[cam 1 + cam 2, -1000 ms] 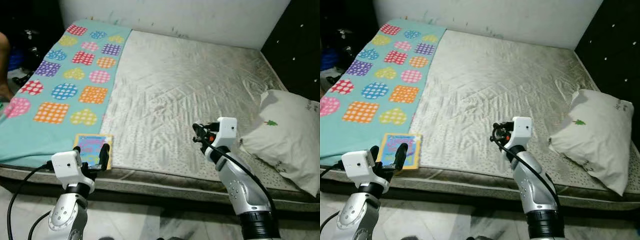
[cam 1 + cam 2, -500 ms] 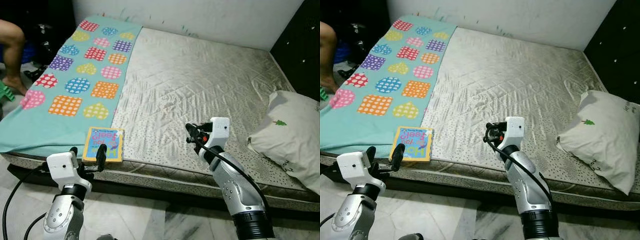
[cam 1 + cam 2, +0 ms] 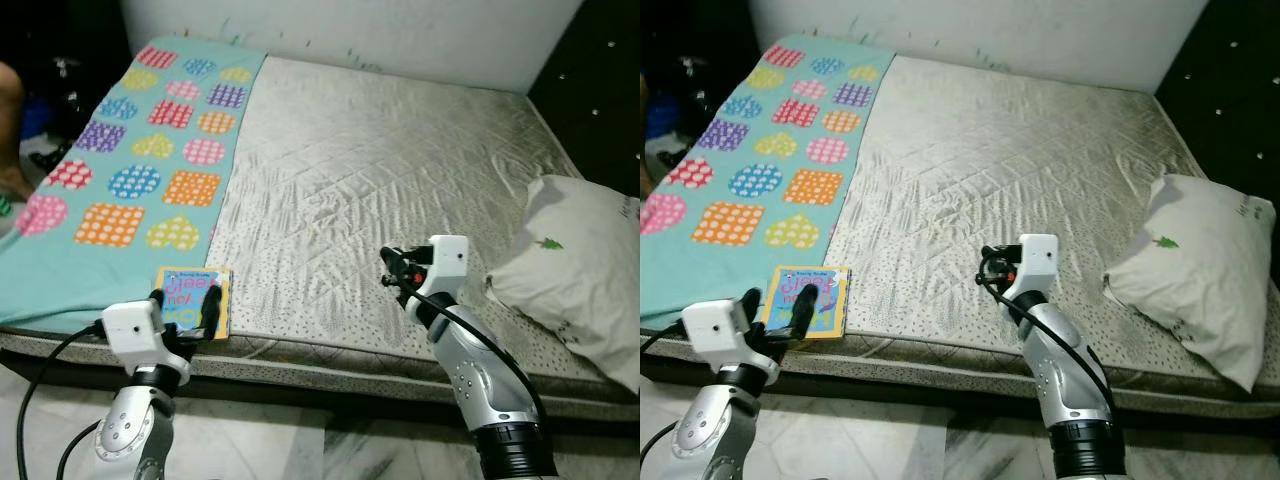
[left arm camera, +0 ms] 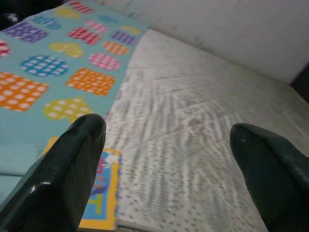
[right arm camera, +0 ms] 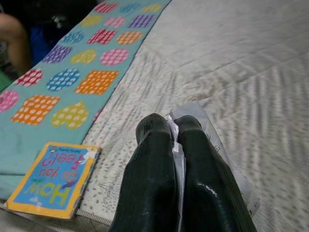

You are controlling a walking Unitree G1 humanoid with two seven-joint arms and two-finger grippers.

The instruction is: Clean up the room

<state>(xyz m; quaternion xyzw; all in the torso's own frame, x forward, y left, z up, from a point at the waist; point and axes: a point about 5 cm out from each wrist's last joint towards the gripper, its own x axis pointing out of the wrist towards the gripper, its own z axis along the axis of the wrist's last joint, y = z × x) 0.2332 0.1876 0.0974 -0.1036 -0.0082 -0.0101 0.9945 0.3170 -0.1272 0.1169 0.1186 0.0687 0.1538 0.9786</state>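
A wide bed with a silvery quilted mattress [image 3: 400, 170] spans the scene, a turquoise blanket with colourful dotted hearts, circles and squares [image 3: 110, 190] covering its left side and a white pillow with a small green tree print [image 3: 580, 270] lying at the right. A thin yellow-edged children's book with a blue cover [image 3: 193, 300] rests flat at the near edge, on the blanket's right border. The left gripper [image 4: 169, 159] hovers just before the book, fingers spread wide and empty. The right gripper [image 5: 169, 133] is over the near middle of the mattress, fingers pinched tight on a thin silvery-white wrapper [image 5: 212, 140] — well right of the book. A person's bare leg [image 5: 14, 38] shows beyond the blanket's left side.
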